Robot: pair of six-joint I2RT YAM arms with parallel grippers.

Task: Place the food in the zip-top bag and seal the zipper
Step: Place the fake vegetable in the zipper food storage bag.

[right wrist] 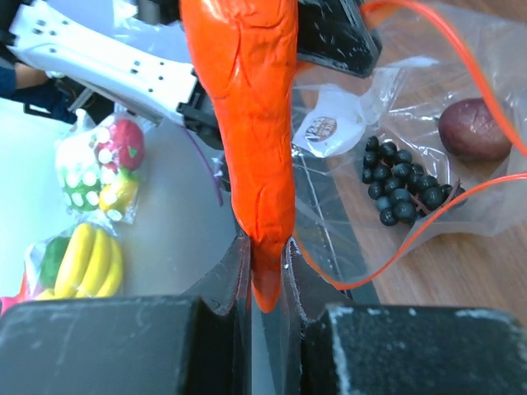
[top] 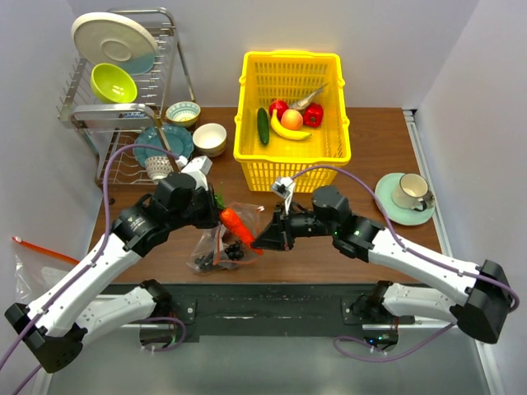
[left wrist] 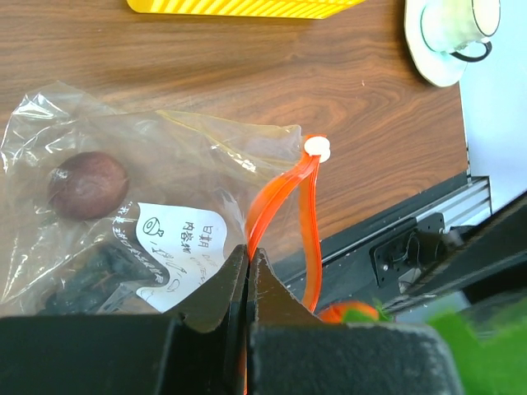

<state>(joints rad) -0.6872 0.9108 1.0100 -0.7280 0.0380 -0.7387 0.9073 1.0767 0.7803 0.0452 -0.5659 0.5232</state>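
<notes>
The left jaws are clenched on the zipper (left wrist: pixel 276 197) at the zip-top bag's (left wrist: pixel 165 156) mouth; the right jaws, barely parted, pinch an orange carrot's (right wrist: pixel 247 123) tip. The bag hangs from the left jaws, dark grapes (right wrist: pixel 399 185) inside, before the yellow basket (top: pixel 290 56).

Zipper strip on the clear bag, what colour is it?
The zipper strip is red-orange, with a white end piece; clearest in the left wrist view.

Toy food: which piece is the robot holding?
The orange carrot, pinched at its tip by the right fingers. The grapes and a dark round fruit lie in the bag; others sit in the basket.
</notes>
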